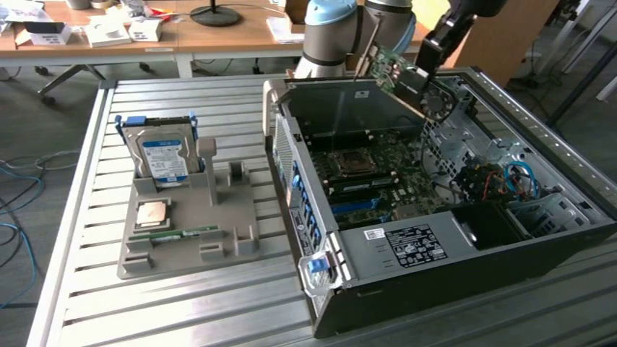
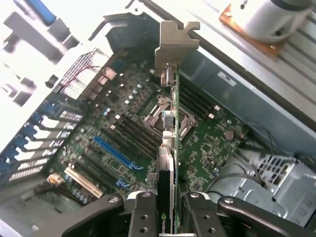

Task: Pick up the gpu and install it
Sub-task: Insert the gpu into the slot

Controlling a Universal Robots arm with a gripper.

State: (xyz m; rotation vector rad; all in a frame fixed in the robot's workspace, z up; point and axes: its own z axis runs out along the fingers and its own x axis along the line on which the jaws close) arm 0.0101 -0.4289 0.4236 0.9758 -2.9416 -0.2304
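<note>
**Gripper state.** The gripper (image 2: 170, 217) is narrow, clamped on the gpu (image 2: 173, 128). One of its fingers (image 2: 143, 215) bears on each face of the card.

**Gpu position.** The card sits edge-on between the fingers and runs straight out from the gripper. Its metal bracket (image 2: 175, 44) is at the end farthest from the gripper. The card hangs clear above the open case (image 1: 434, 303), touching nothing but the fingers. The motherboard (image 2: 123, 123) lies beyond the card, well apart from it. The blue slot (image 2: 116, 153) lies to one side of the card's line.

**Handling.** The card is probably light and stiff, but thin and fragile. Its faces carry small parts that side loads could crack. The present hold, flat on both faces at the end opposite the bracket, appears sound. The connector edge should stay untouched.

**Count.**
- One gpu, one gripper, one case.
- Well apart from the gripper, beyond the case wall, is one grey tray (image 1: 231, 246).
- The tray carries one hard drive (image 1: 164, 155), one processor (image 1: 152, 213) and one memory stick (image 1: 173, 233).
</note>
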